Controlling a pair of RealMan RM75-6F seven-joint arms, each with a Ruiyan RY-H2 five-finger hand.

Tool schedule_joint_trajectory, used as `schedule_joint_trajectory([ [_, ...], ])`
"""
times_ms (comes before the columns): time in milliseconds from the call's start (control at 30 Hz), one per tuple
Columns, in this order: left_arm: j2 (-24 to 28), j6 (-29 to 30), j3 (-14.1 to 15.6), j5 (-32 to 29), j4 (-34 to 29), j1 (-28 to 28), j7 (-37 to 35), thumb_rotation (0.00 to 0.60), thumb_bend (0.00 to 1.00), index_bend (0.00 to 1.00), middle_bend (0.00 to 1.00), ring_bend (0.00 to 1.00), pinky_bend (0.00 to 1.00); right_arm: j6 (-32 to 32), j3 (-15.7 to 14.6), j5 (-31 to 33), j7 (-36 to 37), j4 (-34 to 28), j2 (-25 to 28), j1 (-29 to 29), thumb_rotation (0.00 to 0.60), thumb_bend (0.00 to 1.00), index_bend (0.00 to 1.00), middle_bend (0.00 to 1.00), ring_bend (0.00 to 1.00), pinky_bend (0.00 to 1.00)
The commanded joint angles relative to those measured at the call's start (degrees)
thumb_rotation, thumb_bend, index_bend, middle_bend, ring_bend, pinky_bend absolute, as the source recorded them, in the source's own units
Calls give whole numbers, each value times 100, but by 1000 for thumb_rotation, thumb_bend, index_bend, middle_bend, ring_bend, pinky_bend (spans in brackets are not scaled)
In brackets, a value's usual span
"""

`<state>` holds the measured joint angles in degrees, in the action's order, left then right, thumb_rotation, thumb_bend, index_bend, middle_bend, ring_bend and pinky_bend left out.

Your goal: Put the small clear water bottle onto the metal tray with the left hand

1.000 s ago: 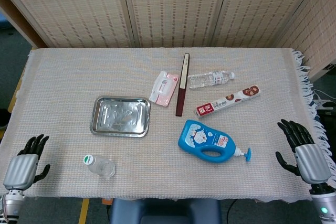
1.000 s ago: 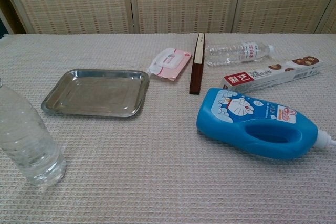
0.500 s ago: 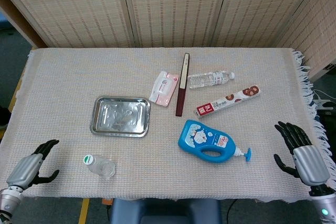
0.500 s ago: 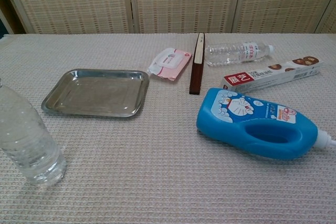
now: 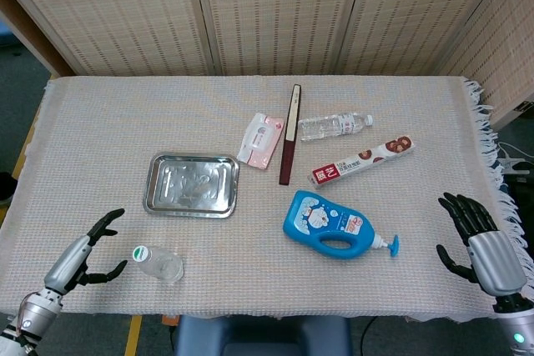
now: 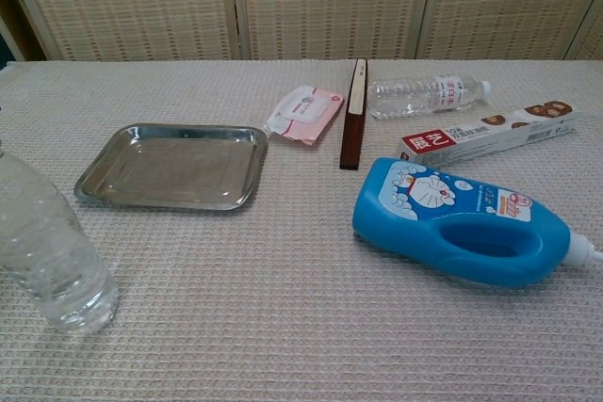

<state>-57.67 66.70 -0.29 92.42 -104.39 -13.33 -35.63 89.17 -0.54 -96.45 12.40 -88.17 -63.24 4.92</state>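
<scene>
Right now the left hand (image 5: 83, 258) sits at the near left edge of the worktop (image 5: 100, 139), fingers (image 5: 107, 219) spread wide, holding nothing, just left of the bottle (image 5: 158, 263). Bottle stands upright, green cap up, near the front edge, well short of the tray (image 5: 191, 184). Right hand (image 5: 482, 239) is over the table just inside the right edge, fingers apart, empty.

Risks as I see them:
- Bottle is tall and upright; a sideways nudge before the fingers wrap it likely tips it, maybe off the front edge.
- Clear thin plastic probably squashes or slips under a hard squeeze.
- A second clear bottle (image 5: 334, 126) lies by the box (image 5: 362, 161); wrong target.
- Tray rim could catch the base on set-down.
</scene>
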Motion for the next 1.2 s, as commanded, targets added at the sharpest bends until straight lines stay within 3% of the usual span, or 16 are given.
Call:
schedule_joint_trajectory([
  [33, 24, 23, 48, -43, -72, -23, 125, 600, 374, 0, 0, 0, 186, -8, -7, -10, 4, -6, 7, 7, 600, 151, 69, 31, 0, 86],
  [400, 513, -131, 330, -157, -188, -27, 426, 600, 374, 0, 0, 0, 186, -62, -57, -42, 39, -33, 42, 20, 600, 152, 68, 31, 0, 86],
  [700, 878, 59, 699, 176, -681, 155, 608, 600, 374, 0, 0, 0, 186, -49, -71, -74, 50, -34, 51, 24, 600, 151, 69, 31, 0, 86],
  [1200, 324, 226, 684, 118, -948, 209, 544, 600, 374, 0, 0, 0, 186, -71, -100, -103, 55, -22, 45, 35, 600, 151, 69, 31, 0, 86],
])
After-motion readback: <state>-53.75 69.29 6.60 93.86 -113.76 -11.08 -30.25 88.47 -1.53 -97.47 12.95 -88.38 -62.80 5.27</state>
